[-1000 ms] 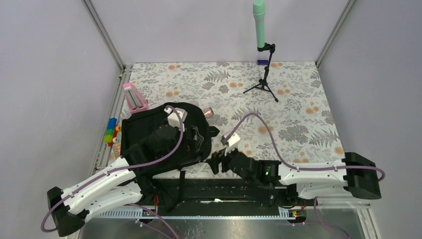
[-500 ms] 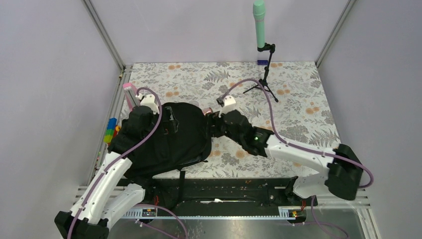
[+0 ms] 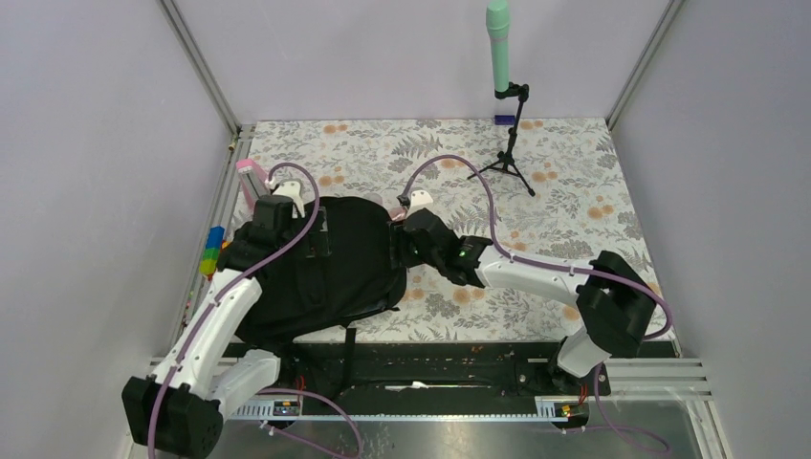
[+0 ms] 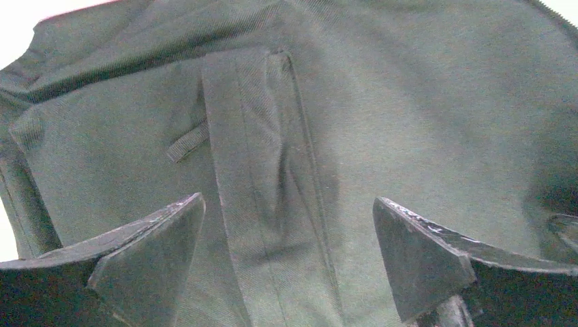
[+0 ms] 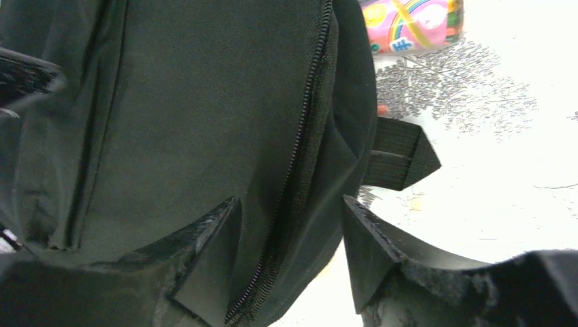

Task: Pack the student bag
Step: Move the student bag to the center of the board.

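Note:
The student bag [image 3: 335, 273] is a large black backpack lying flat on the left half of the flowered table. My left gripper [image 3: 285, 229] hovers over its far left part. In the left wrist view it [image 4: 286, 238] stands wide open, with a flat strap of the student bag [image 4: 259, 170] running beneath the gap and nothing gripped. My right gripper [image 3: 404, 247] is at the bag's right edge. In the right wrist view it [image 5: 292, 225] straddles the bag's zip seam [image 5: 300, 170]; a gap shows beside the right finger, so it is open.
A colourful pink cylinder [image 5: 412, 26] lies just beyond the bag's right edge, and a strap loop [image 5: 399, 153] sticks out there. A pink stand [image 3: 252, 182] and coloured blocks [image 3: 212, 256] sit at the left rail. A tripod [image 3: 507, 153] with a green tube stands at the back.
My right arm swung from the front of the table up to the bag's right edge. My left arm moved from the bag's middle to its far left. The bag lies about as before.

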`<act>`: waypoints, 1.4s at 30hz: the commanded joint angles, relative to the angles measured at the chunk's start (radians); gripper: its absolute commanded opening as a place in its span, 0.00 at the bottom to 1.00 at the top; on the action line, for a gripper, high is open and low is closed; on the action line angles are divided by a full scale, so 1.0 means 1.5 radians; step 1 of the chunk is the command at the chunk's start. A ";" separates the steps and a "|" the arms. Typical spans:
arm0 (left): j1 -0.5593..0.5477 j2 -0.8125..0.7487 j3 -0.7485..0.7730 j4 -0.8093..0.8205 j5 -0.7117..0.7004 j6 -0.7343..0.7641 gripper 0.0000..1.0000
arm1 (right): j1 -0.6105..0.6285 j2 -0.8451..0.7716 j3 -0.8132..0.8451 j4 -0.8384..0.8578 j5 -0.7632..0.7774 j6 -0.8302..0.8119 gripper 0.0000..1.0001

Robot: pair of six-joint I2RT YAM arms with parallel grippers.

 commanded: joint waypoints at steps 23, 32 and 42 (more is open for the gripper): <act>0.006 0.098 -0.002 0.039 0.263 0.020 0.00 | -0.025 -0.247 -0.115 -0.068 0.041 -0.024 0.00; -0.102 0.072 -0.009 0.011 0.290 -0.059 0.00 | -0.025 -0.364 -0.269 -0.143 0.081 0.058 0.00; -0.190 0.041 -0.002 -0.075 0.264 -0.137 0.37 | -0.025 -0.455 -0.275 -0.192 0.143 0.039 0.56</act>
